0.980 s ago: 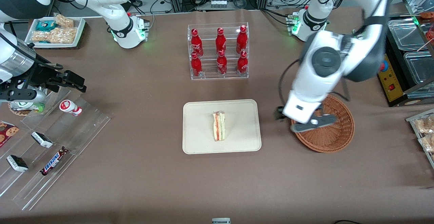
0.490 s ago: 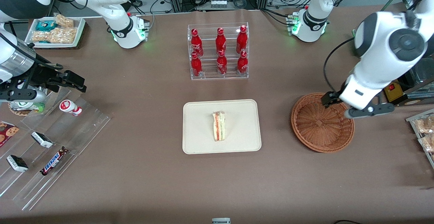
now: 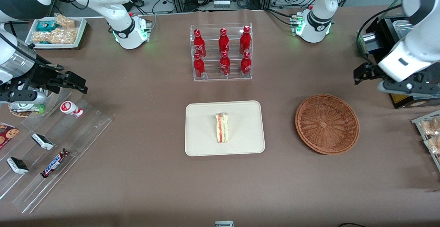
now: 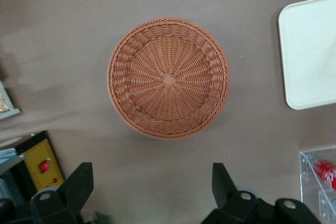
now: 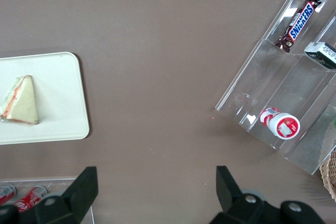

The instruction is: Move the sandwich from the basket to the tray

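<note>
The sandwich point(image 3: 222, 128) point(image 5: 20, 100), a pale wedge with red and green layers, stands on edge in the middle of the cream tray point(image 3: 202, 144) point(image 5: 60, 124). The round wicker basket point(image 3: 327, 123) point(image 4: 168, 77) sits beside the tray toward the working arm's end, with nothing in it. My left gripper point(image 3: 386, 80) point(image 4: 151, 174) hangs in the air above the table, farther from the front camera than the basket and off toward the working arm's end. It is open, and only bare table shows between its fingers. One end of the tray point(image 4: 310, 51) shows in the left wrist view.
A clear rack of red bottles point(image 3: 221, 51) stands farther back than the tray. A yellow control box point(image 3: 398, 98) point(image 4: 42, 163) and bagged snacks point(image 3: 429, 130) sit near the gripper. A stepped acrylic rack with snacks point(image 3: 51, 144) lies toward the parked arm's end.
The left arm has swung off the basket toward the working arm's end and away from the front camera, uncovering the basket. The sandwich has stayed on the tray.
</note>
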